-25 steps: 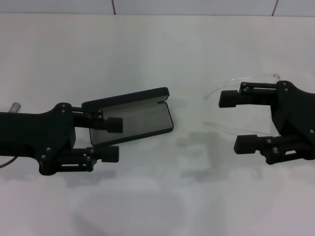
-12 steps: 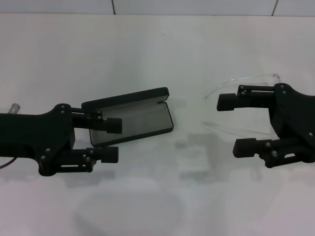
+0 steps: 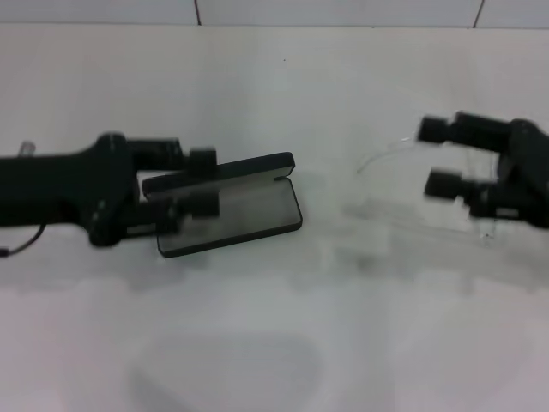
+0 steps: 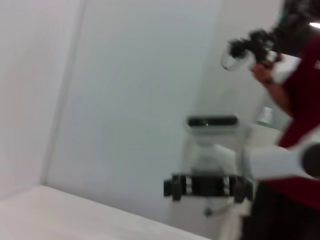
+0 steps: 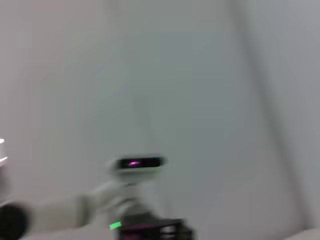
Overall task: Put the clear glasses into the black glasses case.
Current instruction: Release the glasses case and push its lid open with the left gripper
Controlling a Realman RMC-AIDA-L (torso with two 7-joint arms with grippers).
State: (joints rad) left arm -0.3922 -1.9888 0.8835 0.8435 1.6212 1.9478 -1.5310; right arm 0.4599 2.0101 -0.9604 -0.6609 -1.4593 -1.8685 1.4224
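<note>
Left gripper (image 3: 202, 183) is in the air, high above the left end of the black glasses case (image 3: 230, 216), its two fingers apart, one over the raised lid's far edge and one over the grey-lined tray; neither touches the case. The case lies open on the white desk (image 3: 274, 343), left of centre, its long axis running left to right and tilted slightly, the right end farther away.

To the right, well apart from the case, the clear glasses (image 3: 403, 150) lie on the desk, nearly colourless, only a curved temple arm and a faint temple line readable. The right gripper (image 3: 439, 156) is in the air, high above the glasses, fingers apart; they are over the frame's right part, not touching it.

The coming move turns on this: the glasses lie right of the case, and the right arm is the nearer one to them, so they must travel leftward and be laid along the case's long axis.

Compared with a second ago, the left gripper has moved farther away, still in the air above the case's end, and the right gripper has shifted farther away and rightward, with its fingers closer together. The case has not moved.
</note>
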